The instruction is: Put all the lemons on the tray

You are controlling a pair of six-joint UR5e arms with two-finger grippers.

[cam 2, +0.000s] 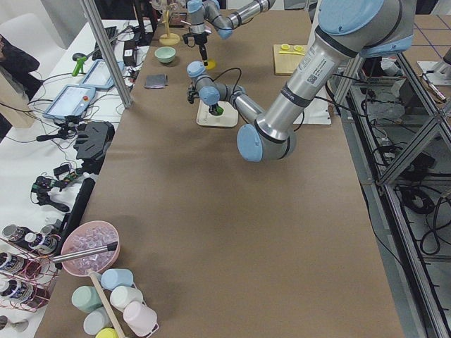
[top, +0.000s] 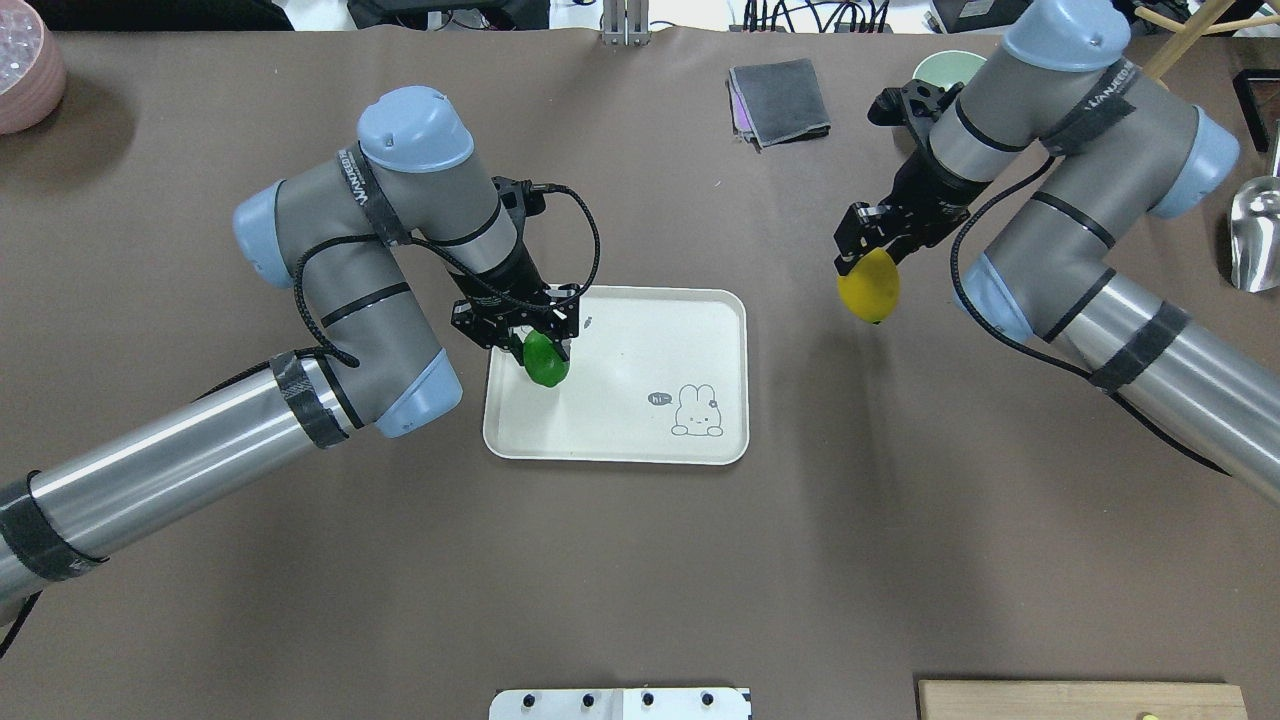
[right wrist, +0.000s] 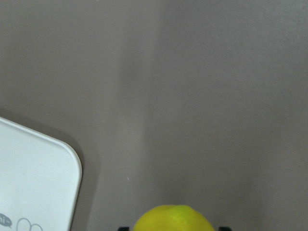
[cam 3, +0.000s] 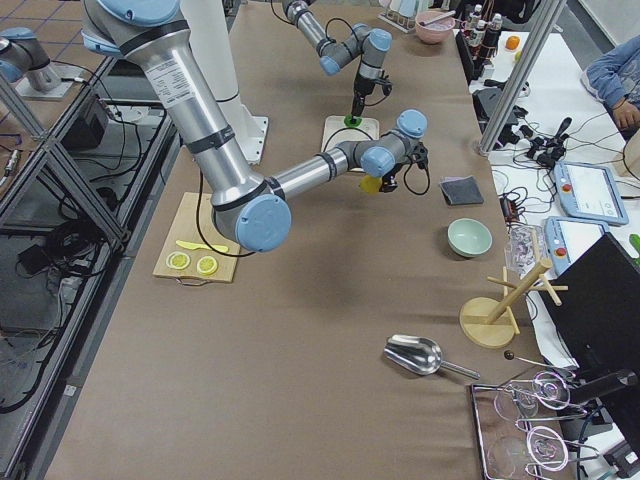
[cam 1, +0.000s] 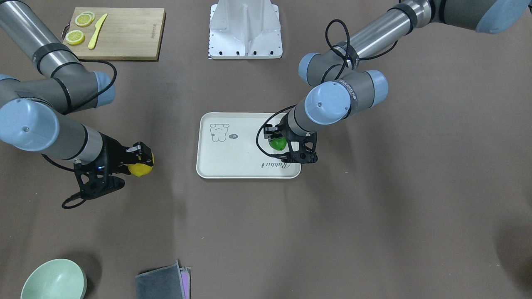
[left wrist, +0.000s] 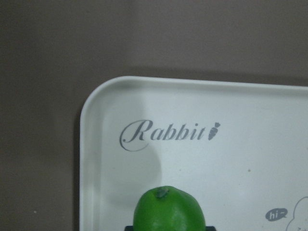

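The cream-white tray (top: 640, 330) lies mid-table, with the rabbit drawing (top: 697, 412) and "Rabbit" script (left wrist: 168, 134). My left gripper (top: 540, 345) is shut on the green lemon (top: 546, 360) and holds it over the tray's script end; the lemon also shows in the front view (cam 1: 277, 143) and the left wrist view (left wrist: 168, 209). My right gripper (top: 868, 262) is shut on the yellow lemon (top: 868, 288), held above the bare table beside the tray. It also shows in the front view (cam 1: 141, 168) and the right wrist view (right wrist: 173, 219), with the tray's corner (right wrist: 38, 178) at lower left.
A wooden cutting board (cam 1: 120, 33) with lemon slices (cam 1: 75, 37) and a yellow knife (cam 1: 97, 31) lies by the robot's right. A green bowl (cam 1: 54, 280) and a grey cloth (top: 778, 100) lie at the far edge. A metal scoop (top: 1255, 235) lies at the right.
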